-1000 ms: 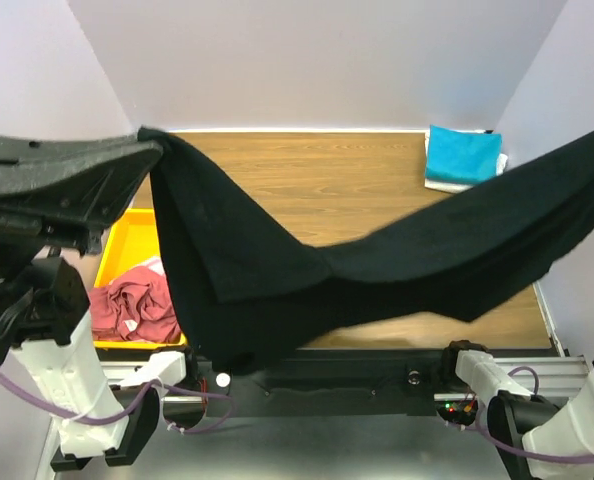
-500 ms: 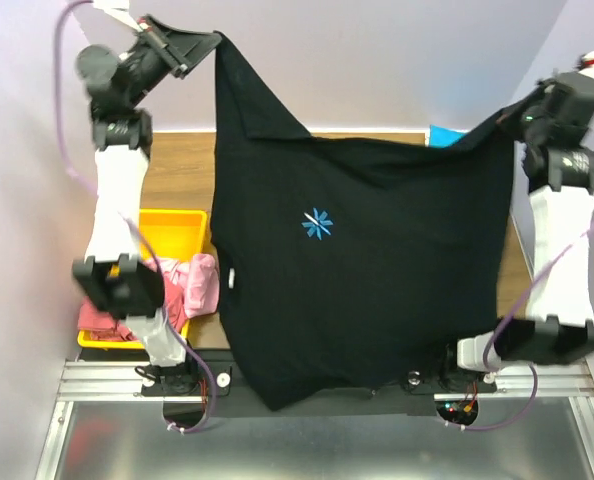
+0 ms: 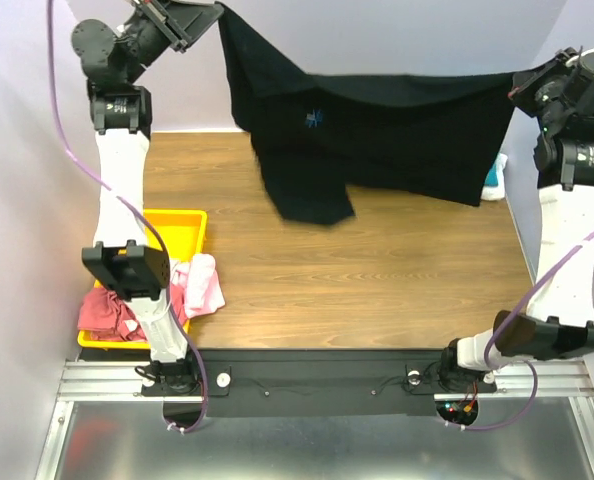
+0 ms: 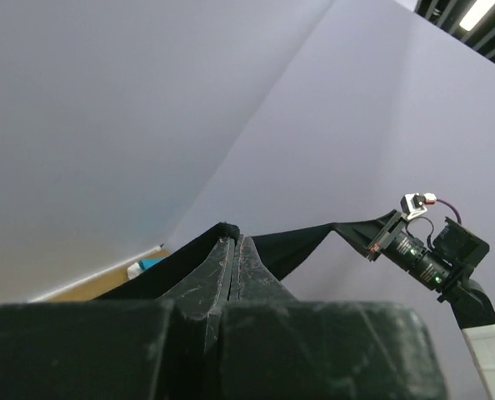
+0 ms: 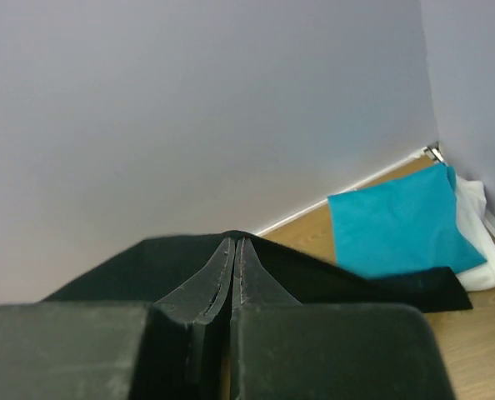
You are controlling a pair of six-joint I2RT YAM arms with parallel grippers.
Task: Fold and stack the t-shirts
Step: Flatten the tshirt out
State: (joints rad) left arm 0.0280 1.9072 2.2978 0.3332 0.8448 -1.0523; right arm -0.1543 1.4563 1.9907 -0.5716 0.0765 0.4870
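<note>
The left claw [image 3: 209,10] is pinching one corner of the black t-shirt [image 3: 397,125] in the upper left of the top view. Its fingers are pressing shut on the cloth. The right claw [image 3: 520,88] is pinching another corner at the upper right edge, and it is squeezing tight on the cloth too. The black shirt is hanging in the air between the two claws, stretched out like washing on a line, high above the table [image 3: 377,280]. One part of it is drooping lower, just left of the middle. A small blue mark [image 3: 315,118] is showing on the cloth near the top. In the right wrist view, the teal t-shirt [image 5: 393,221] is lying folded flat on the right side of the picture, by the back wall. It is resting on top of the white t-shirt [image 5: 487,254], which is peeking out at its right side. In the lower left of the top view, a yellow tray [image 3: 182,222] is sitting on the table. The pink t-shirt [image 3: 202,285] is spilling over the tray's right side onto the wood. The dusty red t-shirt [image 3: 107,315] is lying bunched up in the tray's near end, partly behind the left arm.
</note>
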